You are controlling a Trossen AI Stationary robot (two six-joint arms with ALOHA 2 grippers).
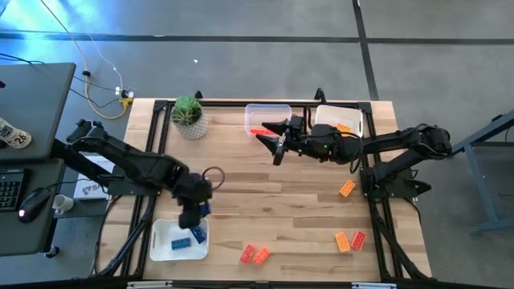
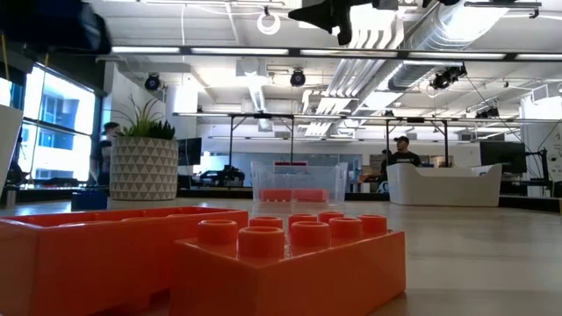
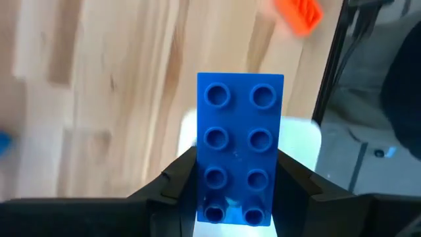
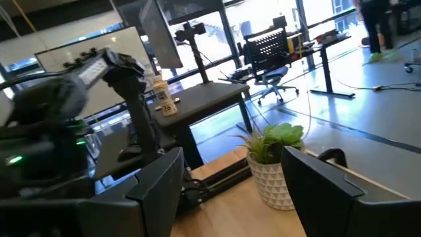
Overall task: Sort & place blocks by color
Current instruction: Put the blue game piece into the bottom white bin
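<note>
Sorting is partly done. Left gripper [image 3: 231, 197] jaws grasp a blue eight-stud plastic brick [image 3: 238, 148] over the white tray [image 1: 165, 241]; right gripper [image 1: 277, 136] jaws spread, empty. Orange bricks [image 1: 349, 240] lie loose on the bench [image 1: 273, 209].

A green potted plant [image 1: 189, 115] in a white patterned pot stands near the upper left corner of the wooden table [image 1: 281, 217]. At the far left of the high view, a dark desk [image 1: 32, 104] carries a keyboard [image 1: 10, 191] and a mouse [image 1: 32, 201]. Yellow and white cables [image 1: 104, 84] trail over the grey floor at upper left. In the low view, a person [image 2: 402, 151] shows behind a white tray [image 2: 443, 184] at right.
</note>
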